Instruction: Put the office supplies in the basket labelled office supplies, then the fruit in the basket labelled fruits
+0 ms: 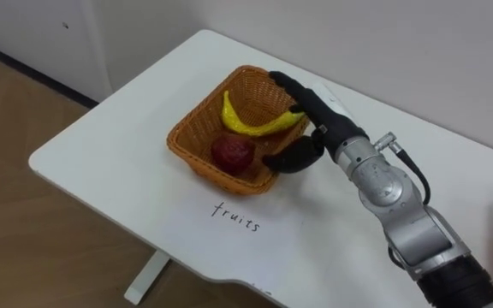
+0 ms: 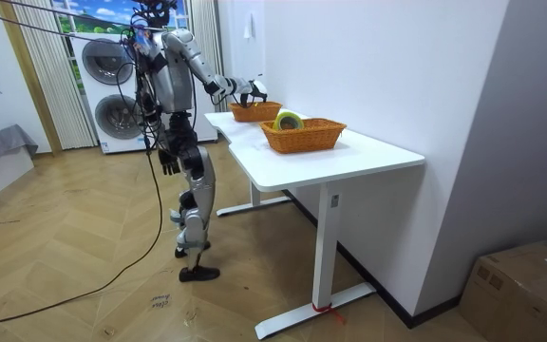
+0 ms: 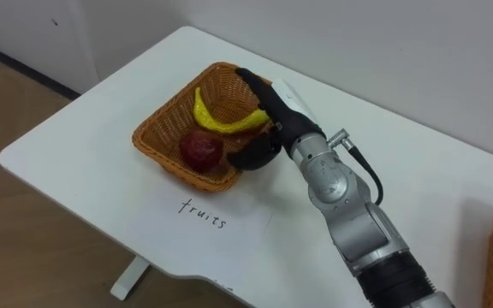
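Yellow and light, the banana (image 1: pixel 251 127) seems soft-skinned, best taken mid-curve; my right hand (image 1: pixel 322 122) hovers over it slack, holding nothing.

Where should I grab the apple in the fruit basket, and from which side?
Pinch the apple across its round sides, coming straight down from above. It sits low against the near wall of the basket, with the banana just behind, so a sideways approach looks blocked.
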You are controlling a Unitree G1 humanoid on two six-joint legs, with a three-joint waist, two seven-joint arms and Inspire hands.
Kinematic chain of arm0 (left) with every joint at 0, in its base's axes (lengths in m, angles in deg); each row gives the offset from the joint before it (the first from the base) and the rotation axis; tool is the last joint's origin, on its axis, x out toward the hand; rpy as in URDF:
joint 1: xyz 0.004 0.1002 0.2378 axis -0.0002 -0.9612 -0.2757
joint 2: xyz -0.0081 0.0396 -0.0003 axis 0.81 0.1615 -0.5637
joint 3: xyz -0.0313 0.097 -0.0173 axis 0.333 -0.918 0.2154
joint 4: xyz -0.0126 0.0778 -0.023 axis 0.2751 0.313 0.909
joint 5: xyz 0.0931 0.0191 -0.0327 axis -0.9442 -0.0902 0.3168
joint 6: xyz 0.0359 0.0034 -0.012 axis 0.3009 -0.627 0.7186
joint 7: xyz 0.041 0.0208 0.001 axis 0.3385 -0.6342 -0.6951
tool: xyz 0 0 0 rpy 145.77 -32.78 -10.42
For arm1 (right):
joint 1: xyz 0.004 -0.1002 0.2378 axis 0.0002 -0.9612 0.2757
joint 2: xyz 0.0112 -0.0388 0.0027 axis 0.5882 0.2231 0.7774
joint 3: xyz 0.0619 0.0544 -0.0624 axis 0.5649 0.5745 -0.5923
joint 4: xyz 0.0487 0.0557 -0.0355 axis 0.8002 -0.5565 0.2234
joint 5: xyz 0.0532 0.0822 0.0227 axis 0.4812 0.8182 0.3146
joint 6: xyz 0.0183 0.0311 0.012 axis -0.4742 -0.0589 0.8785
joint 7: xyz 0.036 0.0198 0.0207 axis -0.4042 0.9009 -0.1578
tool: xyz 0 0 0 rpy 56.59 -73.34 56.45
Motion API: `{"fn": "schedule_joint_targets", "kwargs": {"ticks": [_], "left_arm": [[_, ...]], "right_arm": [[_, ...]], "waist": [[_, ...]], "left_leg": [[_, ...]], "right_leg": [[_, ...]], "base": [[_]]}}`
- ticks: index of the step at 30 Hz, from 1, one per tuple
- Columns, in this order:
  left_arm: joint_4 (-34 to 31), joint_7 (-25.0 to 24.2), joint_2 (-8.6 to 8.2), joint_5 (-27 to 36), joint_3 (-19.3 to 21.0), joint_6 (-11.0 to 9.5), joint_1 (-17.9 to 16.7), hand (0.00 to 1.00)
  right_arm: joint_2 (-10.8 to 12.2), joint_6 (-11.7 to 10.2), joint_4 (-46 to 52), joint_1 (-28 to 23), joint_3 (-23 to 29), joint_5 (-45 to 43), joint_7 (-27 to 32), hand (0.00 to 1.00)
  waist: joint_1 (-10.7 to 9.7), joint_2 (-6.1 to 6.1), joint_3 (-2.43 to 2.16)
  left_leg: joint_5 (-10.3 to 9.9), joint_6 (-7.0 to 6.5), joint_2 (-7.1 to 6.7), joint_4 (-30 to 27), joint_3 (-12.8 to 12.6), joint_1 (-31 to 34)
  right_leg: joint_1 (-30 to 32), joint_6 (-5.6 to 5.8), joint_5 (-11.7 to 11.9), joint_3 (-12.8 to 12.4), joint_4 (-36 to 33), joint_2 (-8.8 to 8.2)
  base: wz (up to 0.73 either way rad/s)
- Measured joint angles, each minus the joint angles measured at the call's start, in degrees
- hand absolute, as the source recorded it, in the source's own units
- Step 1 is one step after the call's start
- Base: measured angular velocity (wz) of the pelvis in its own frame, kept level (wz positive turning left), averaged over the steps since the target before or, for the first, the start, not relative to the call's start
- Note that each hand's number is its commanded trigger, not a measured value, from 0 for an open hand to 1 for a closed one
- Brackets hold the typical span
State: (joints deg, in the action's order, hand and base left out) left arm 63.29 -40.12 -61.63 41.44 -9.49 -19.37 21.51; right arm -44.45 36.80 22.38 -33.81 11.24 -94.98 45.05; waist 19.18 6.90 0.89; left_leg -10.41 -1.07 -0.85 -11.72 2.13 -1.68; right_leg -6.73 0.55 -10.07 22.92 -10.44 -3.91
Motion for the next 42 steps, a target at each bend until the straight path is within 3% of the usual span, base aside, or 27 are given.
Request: {"fn": "schedule_joint_targets", "kwargs": {"ticks": [23, 28, 34, 36, 42], "left_arm": [[0.04, -0.40, 0.05, -0.05, 0.06, 0.00, -0.46, 0.00], [0.01, 0.19, -0.10, -0.04, 0.08, -0.31, -1.60, 0.00], [-0.80, 0.18, -0.21, 0.16, 1.63, -1.03, -3.65, 0.00], [-0.77, 0.21, -0.41, 0.17, 1.61, -1.15, -4.00, 0.00], [-0.51, 0.27, -0.57, 0.34, 1.17, -1.66, -4.30, 0.00]], "right_arm": [[0.01, -0.14, 0.15, 0.00, 0.13, 0.38, 0.79, 0.00], [0.00, -0.37, 2.07, 0.00, 1.98, 2.13, 1.86, 0.00], [-0.38, -2.95, 7.10, -0.05, 8.38, 6.62, 4.86, 0.00], [-1.46, -3.69, 8.18, -0.05, 8.77, 6.85, 5.58, 0.00], [-2.79, -3.74, 9.80, -0.10, 11.90, 7.62, 6.23, 0.00]], "waist": [[-0.29, 0.05, -0.04], [-0.73, 0.11, -0.15], [-4.01, -0.52, -0.53], [-5.76, -1.19, -0.92], [-9.27, -1.85, -1.20]], "left_leg": [[0.01, 0.01, -0.01, -0.05, 0.24, -0.01], [0.00, 0.00, 0.04, 0.08, -0.26, -0.70], [-0.01, -0.02, 0.06, 0.10, -0.49, -1.02], [0.00, -0.02, 0.09, 0.05, -0.80, -1.01], [0.00, -0.04, 0.17, 0.07, -1.80, -1.12]], "right_leg": [[-0.15, 0.00, 0.00, 0.44, 0.00, -0.03], [-0.44, 0.00, 0.00, -0.57, 0.00, 0.01], [-0.84, 0.00, 0.00, -0.95, -0.04, -0.01], [-0.72, 0.00, 0.00, -1.33, -0.13, -0.02], [-0.13, -0.04, 0.03, -2.35, -0.39, -0.03]], "base": [[0.00], [-0.04], [0.00], [-0.05], [-0.11]]}}
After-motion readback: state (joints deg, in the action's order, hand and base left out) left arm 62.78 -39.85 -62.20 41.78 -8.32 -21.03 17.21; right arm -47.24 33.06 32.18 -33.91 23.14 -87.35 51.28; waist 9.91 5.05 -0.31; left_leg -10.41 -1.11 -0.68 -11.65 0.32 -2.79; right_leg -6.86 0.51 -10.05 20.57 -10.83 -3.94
